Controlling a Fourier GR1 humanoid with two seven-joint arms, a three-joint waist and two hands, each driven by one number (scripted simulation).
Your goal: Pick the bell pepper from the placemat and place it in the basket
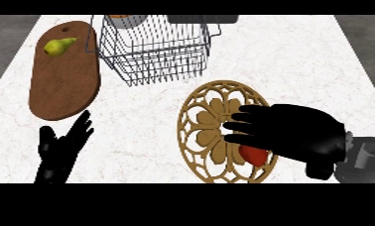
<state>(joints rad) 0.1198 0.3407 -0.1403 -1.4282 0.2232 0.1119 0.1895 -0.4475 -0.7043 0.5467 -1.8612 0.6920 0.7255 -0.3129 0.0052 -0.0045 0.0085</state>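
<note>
Covering the right half of the round openwork placemat (212,121), the right hand (289,133) points its fingers straight left past the one red bell pepper (254,155), which lies on the placemat's lower right part and shows only below the palm; whether the fingers actually grip it I cannot tell. One wire basket (157,51) stands above the placemat with a strip of bare marble counter (293,61) between them; left of the basket lies one brown cutting board (64,74) carrying one yellow-green pear (58,46); the left hand (62,148) rests open, fingers up, below the board, left of the placemat.
</note>
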